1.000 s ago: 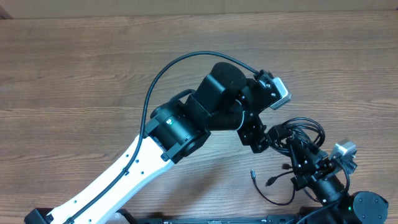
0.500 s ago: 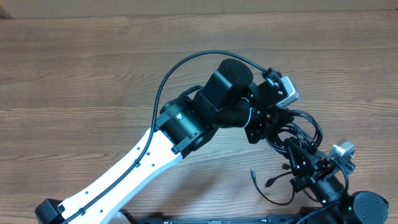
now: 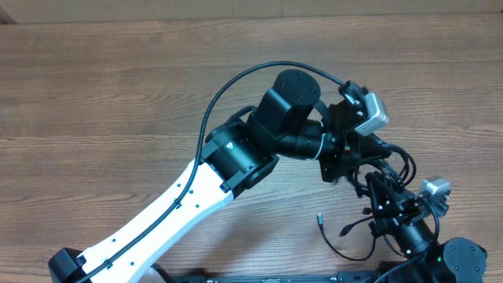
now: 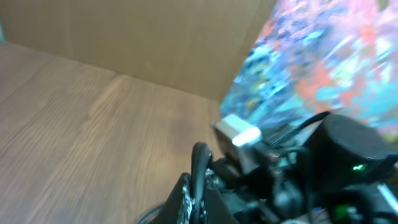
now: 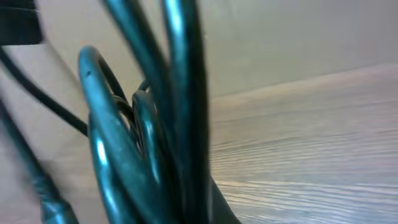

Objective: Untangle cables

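The cables (image 3: 391, 159) form a tangled bunch of thin black loops at the right of the table. Two loose ends with plug tips (image 3: 321, 220) trail toward the front edge. My left gripper (image 3: 346, 163) reaches in from the left and is shut on one strand, which rises between its jaws in the left wrist view as a cable strand (image 4: 199, 163). My right gripper (image 3: 380, 198) holds the bunch from the front, shut on several strands. In the right wrist view the cable loops (image 5: 177, 93) fill the left half of the frame close up, blurred, above the right gripper (image 5: 200, 210).
The wooden table (image 3: 102, 94) stretches bare to the left and back. The left arm's own thick black wire (image 3: 236, 86) arches over it. In the left wrist view the right arm's wrist camera (image 4: 239, 133) sits just beyond the jaws, with a cardboard wall (image 4: 143, 43) behind.
My left gripper moved right into the cable bunch and went from open to shut on a strand. The right gripper stayed in place, still shut on the bunch.
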